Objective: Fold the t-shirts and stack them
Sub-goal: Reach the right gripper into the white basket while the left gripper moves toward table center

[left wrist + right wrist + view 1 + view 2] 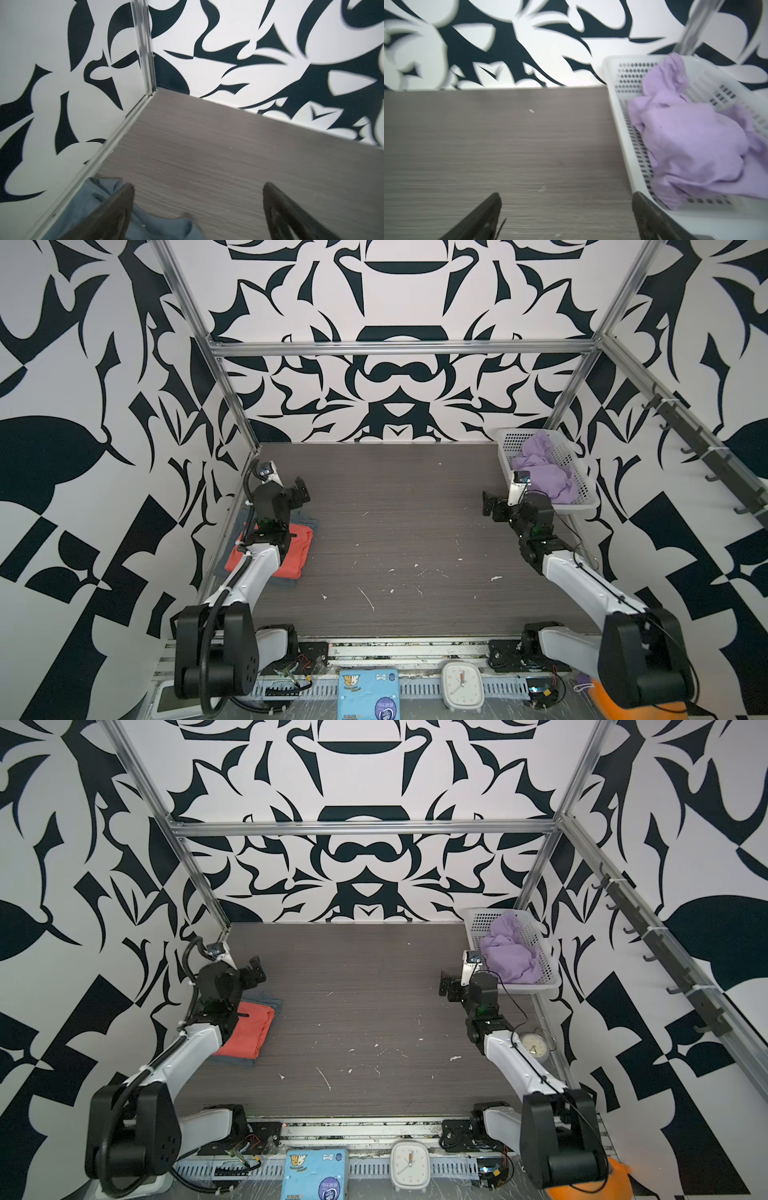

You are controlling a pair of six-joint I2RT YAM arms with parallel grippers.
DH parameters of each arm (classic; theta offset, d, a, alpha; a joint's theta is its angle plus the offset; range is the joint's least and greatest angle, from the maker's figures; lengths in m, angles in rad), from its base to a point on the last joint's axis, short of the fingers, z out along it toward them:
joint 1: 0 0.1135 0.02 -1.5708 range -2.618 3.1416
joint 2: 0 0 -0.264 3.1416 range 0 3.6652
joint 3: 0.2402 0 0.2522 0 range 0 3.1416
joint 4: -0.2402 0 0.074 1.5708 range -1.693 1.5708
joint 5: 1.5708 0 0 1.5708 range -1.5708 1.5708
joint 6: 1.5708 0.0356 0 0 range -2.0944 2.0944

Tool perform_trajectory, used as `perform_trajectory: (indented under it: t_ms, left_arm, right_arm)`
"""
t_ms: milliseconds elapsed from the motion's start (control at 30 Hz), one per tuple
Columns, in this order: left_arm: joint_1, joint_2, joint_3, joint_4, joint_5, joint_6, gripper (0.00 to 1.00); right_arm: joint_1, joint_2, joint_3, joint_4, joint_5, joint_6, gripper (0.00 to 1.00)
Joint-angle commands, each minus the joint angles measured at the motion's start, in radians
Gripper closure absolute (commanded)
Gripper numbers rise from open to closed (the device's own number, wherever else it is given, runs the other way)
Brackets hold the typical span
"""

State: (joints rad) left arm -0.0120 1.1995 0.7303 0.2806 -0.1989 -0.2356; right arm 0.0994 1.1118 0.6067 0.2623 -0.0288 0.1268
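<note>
Since two of the three t-shirts already lie folded at the left edge of the table (395,531), I read both top views as a pause between garments. The coral-red t-shirt (297,549) sits squarely on the grey-blue t-shirt (309,520), whose edges peep out around it, and the pair is tucked aside so the middle of the board is free for spreading. The left gripper (301,489) hangs just beyond that stack, jaws apart and holding nothing. The right gripper (489,504) hovers, equally wide and empty, just beside the white basket (579,506) in the far right corner, where the lavender t-shirt (544,479) lies crumpled in a heap. From the left wrist I see both fingers (116,209) spread with bare table between them and a rumpled corner of the grey-blue cloth beneath one finger, not touched as far as I can tell. The right wrist view is a little blurred. It shows the fingers (481,216) spread over empty board, one tip close by the basket's near wall, and the lavender heap filling that end of the basket. My judgement is that the stack is parked as the landing spot. The right arm looks placed to reach in for the lavender shirt, which needs pulling out and flattening mid-table before any fold.
</note>
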Motion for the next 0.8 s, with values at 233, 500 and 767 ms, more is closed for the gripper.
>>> perform_trajectory:
  t_ms: [233, 500, 767]
  left_arm:
    - [-0.334, 0.045, 0.143, -0.321, 0.197, -0.605, 0.01]
    - [-0.657, 0.147, 0.169, -0.175, 0.109, -0.791, 0.01]
    - [-0.711, 0.036, -0.028, 0.169, 0.064, -0.792, 0.01]
  right_arm:
    - [0.235, -0.097, 0.096, -0.285, -0.254, 0.465, 0.00]
    - [0.465, -0.087, 0.037, -0.156, -0.160, 0.707, 0.00]
    - [0.500, -0.160, 0.038, -0.213, -0.041, 0.705, 0.00]
